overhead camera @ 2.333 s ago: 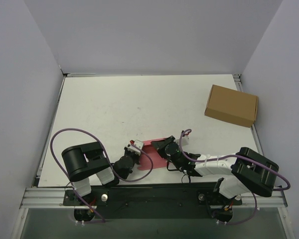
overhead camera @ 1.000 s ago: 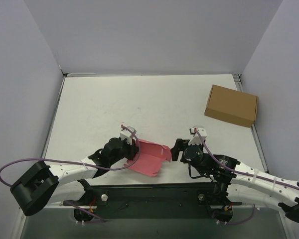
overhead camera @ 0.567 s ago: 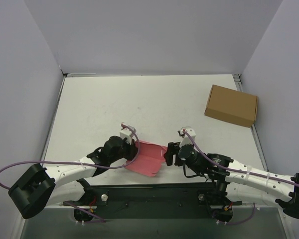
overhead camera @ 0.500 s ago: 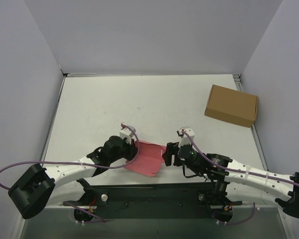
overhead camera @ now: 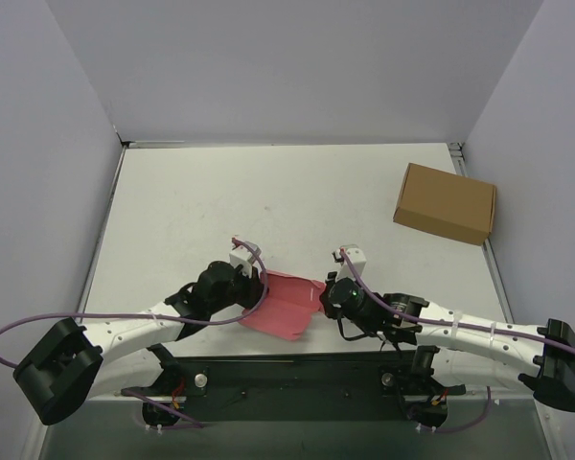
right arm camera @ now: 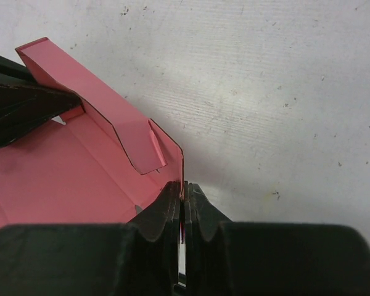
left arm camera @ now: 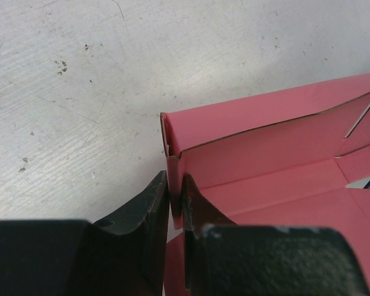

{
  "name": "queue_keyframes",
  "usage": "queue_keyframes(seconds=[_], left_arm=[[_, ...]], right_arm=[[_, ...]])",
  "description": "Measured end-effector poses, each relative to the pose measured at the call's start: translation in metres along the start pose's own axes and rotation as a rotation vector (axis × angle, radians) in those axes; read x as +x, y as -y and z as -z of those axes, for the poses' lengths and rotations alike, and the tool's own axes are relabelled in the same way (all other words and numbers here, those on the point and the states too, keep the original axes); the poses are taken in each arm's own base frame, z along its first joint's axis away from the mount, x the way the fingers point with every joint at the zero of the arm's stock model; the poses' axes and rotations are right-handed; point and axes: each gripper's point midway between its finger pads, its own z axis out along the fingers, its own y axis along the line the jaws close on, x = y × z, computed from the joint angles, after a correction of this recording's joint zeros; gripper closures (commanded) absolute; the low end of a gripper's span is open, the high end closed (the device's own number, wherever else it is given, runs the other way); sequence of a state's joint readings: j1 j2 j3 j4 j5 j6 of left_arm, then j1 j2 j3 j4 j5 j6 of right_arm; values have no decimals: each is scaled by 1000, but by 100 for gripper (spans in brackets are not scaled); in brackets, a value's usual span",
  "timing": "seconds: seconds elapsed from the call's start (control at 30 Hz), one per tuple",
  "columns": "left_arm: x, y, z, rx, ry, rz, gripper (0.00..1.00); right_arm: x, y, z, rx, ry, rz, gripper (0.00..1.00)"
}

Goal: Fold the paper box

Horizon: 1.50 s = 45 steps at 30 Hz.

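Note:
The paper box (overhead camera: 286, 302) is a pink-red die-cut card, partly folded up, lying near the table's front edge between my two arms. My left gripper (overhead camera: 257, 287) is shut on its left upright flap; the left wrist view shows the flap (left arm camera: 174, 185) pinched between the fingers (left arm camera: 149, 203). My right gripper (overhead camera: 322, 297) is shut on the card's right edge; the right wrist view shows that thin edge (right arm camera: 182, 179) clamped between the fingers (right arm camera: 166, 206), with a small tab (right arm camera: 154, 148) bent inward beside it.
A larger brown cardboard box (overhead camera: 446, 202) lies at the back right of the white table (overhead camera: 268, 201). Grey walls close in the left, back and right. The black mounting rail (overhead camera: 297, 374) runs along the front edge.
The right gripper has moved left to the card's right edge and shut on it. The left gripper has kept hold of the left flap, and the card has shifted little.

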<state>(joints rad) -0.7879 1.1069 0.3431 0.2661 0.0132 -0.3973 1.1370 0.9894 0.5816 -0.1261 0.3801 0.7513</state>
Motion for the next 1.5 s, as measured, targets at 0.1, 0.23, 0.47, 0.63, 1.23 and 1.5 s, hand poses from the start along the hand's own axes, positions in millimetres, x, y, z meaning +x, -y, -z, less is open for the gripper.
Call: queue_keyframes(seconds=[0.1, 0.23, 0.47, 0.63, 1.23, 1.5], left_arm=[[0, -1, 0, -6, 2, 4, 100], [-2, -4, 0, -25, 10, 17, 100], [-12, -8, -2, -71, 35, 32, 100], [-17, -11, -3, -108, 38, 42, 100], [-8, -12, -6, -110, 51, 83, 100], [15, -11, -11, -28, 13, -9, 100]], right_arm=[[1, 1, 0, 8, 2, -1, 100], [1, -1, 1, 11, 9, -2, 100], [-4, -9, 6, 6, 44, 1, 100], [-6, -11, 6, 19, 58, 2, 100], [-3, -14, 5, 44, 72, 26, 100], [18, -1, -5, 99, 46, 63, 100]])
